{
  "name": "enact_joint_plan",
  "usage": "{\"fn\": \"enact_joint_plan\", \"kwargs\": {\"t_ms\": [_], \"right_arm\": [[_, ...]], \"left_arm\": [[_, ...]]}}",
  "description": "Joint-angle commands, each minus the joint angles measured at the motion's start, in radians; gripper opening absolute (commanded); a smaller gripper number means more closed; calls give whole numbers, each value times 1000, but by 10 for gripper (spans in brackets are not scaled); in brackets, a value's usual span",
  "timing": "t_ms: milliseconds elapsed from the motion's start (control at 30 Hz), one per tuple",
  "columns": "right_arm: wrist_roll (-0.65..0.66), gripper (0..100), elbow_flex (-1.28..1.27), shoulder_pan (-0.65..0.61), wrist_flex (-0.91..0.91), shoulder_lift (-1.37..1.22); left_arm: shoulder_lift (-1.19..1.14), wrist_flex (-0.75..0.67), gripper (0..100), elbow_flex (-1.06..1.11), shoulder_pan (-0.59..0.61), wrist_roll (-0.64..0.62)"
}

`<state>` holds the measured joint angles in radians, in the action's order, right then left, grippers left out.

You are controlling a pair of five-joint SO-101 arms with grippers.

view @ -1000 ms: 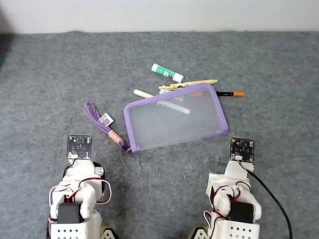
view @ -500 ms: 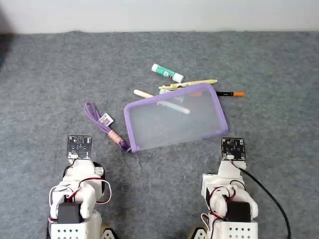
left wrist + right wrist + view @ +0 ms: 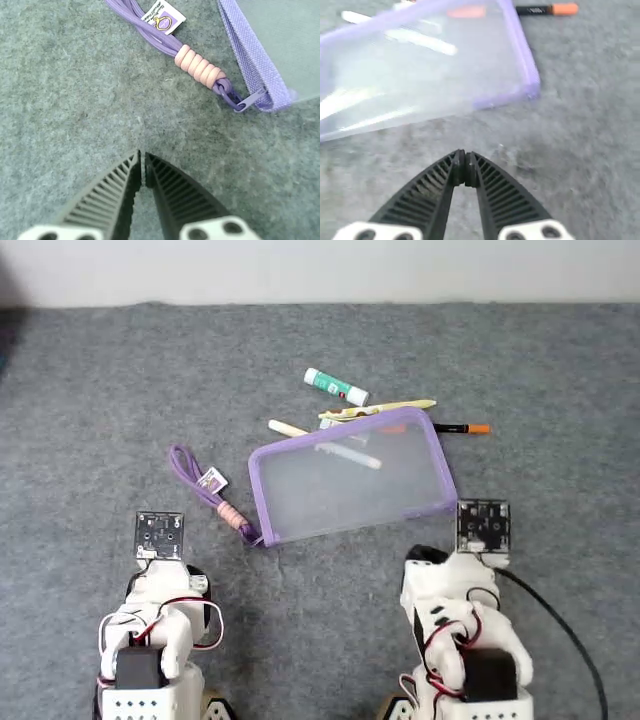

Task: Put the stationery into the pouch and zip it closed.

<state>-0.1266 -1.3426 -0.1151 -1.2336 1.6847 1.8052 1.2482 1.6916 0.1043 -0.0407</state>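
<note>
Pouch [image 3: 352, 478]: left wrist view shows its pull [image 3: 248, 101], high view a glue stick [image 3: 336, 386] beyond; my left gripper [image 3: 141, 167], right gripper [image 3: 465, 167] closed.

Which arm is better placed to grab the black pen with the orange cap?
Right. The right gripper sits by the translucent purple-edged pouch, at the end where the black orange-capped pen lies. The left gripper is by the purple cord at the opposite end.
</note>
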Motion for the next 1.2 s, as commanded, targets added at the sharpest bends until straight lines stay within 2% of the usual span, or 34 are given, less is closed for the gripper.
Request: {"fn": "enact_joint_plan", "kwargs": {"t_ms": [0, 233, 500, 767, 1167], "right_arm": [[-48, 8, 201, -64, 13, -206], [-58, 8, 457, -179, 50, -734], [-60, 9, 545, -320, 390, -1184], [-71, 8, 615, -447, 645, -1380], [-267, 8, 715, -633, 862, -1532]], "left_arm": [[12, 5, 15, -8, 5, -5], [12, 5, 15, -8, 5, -5], [12, 5, 15, -8, 5, -5], [12, 5, 15, -8, 5, -5], [12, 5, 15, -8, 5, -5]]}}
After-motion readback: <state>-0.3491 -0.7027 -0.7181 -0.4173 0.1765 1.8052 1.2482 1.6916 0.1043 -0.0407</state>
